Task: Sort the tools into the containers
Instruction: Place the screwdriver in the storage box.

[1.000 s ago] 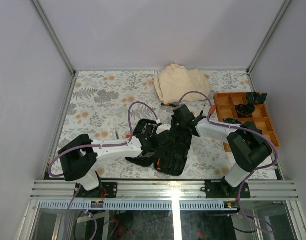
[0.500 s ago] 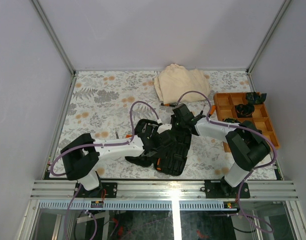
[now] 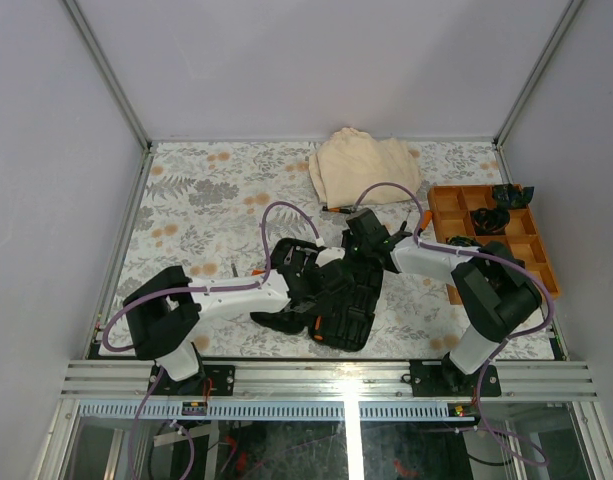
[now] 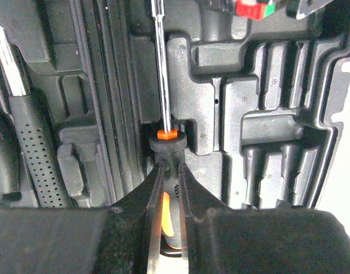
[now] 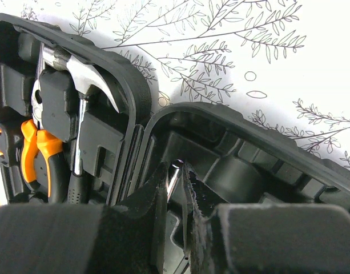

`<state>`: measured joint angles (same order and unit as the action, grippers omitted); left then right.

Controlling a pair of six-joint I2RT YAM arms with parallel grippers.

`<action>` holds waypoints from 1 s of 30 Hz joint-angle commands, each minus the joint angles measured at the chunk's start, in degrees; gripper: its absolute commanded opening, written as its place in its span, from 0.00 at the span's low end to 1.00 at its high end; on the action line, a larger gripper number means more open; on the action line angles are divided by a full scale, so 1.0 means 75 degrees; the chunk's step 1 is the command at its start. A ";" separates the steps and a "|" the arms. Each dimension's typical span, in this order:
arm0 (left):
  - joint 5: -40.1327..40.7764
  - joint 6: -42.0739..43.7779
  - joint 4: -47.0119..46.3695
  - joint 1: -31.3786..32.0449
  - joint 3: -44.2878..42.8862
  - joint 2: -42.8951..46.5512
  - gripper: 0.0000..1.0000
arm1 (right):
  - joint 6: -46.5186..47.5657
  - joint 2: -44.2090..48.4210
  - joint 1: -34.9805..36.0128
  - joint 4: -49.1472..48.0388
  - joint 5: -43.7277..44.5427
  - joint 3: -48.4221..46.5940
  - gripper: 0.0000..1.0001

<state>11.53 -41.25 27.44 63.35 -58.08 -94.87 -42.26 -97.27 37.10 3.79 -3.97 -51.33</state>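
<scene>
The left gripper [image 4: 170,171] rests on top of the black-and-orange handle of a screwdriver [image 4: 161,85]. The handle lies beneath its fingers, and the bright shaft runs straight away from it along a moulded channel of the open tool case [image 3: 346,315].

The case lies on the flowered counter [image 3: 196,200] between the 2 arms, with its 2 hinged halves spread. Just left of the screwdriver, a hammer [image 5: 92,80] lies in its slot in the other half. Orange-handled pliers [image 5: 37,145] are seated beside the hammer.

The right gripper [image 5: 176,171] is at the rim of the nearer half. Its fingers are almost together, with a glint of metal at their tips. It cannot be told whether they pinch anything.

A red-and-green patch [image 4: 252,7] at the top edge of the left wrist view is cut off too much to read.

A beige cloth [image 3: 364,168] lies at the far side of the counter, and an orange tray [image 3: 448,205] lies at the right.
</scene>
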 commanded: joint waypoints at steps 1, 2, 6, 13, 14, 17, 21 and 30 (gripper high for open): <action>-0.0637 0.0049 0.0687 0.0124 0.0389 -0.0768 0.00 | 0.0379 -0.0995 0.0034 0.0784 0.0897 0.0654 0.00; -0.0681 0.0067 0.0689 0.0124 0.0377 -0.0804 0.00 | 0.0365 -0.1034 0.0034 0.0764 0.0943 0.0700 0.00; -0.0677 0.0075 0.0712 0.0128 0.0406 -0.0874 0.00 | 0.0295 -0.1115 0.0033 0.0751 0.1220 0.0918 0.00; -0.0700 0.0087 0.0703 0.0132 0.0518 -0.0980 0.00 | 0.0172 -0.1286 0.0034 0.0548 0.1400 0.1318 0.00; -0.0707 0.0087 0.0689 0.0140 0.0550 -0.0993 0.00 | 0.0160 -0.1309 0.0034 0.0495 0.1417 0.1369 0.00; -0.0762 0.0087 0.0644 0.0162 0.0675 -0.1066 0.00 | 0.0115 -0.1373 0.0034 0.0401 0.1439 0.1499 0.00; -0.0812 0.0043 0.0602 0.0182 0.0918 -0.1184 0.00 | 0.0063 -0.1399 0.0034 0.0303 0.1430 0.1625 0.00; -0.1040 -0.0081 0.0535 0.0192 0.1573 -0.1329 0.00 | 0.0001 -0.1330 0.0034 0.0250 0.1522 0.1851 0.00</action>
<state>12.47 -41.36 23.79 63.33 -55.33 -95.26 -46.00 -97.51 37.10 -9.26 -3.57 -44.45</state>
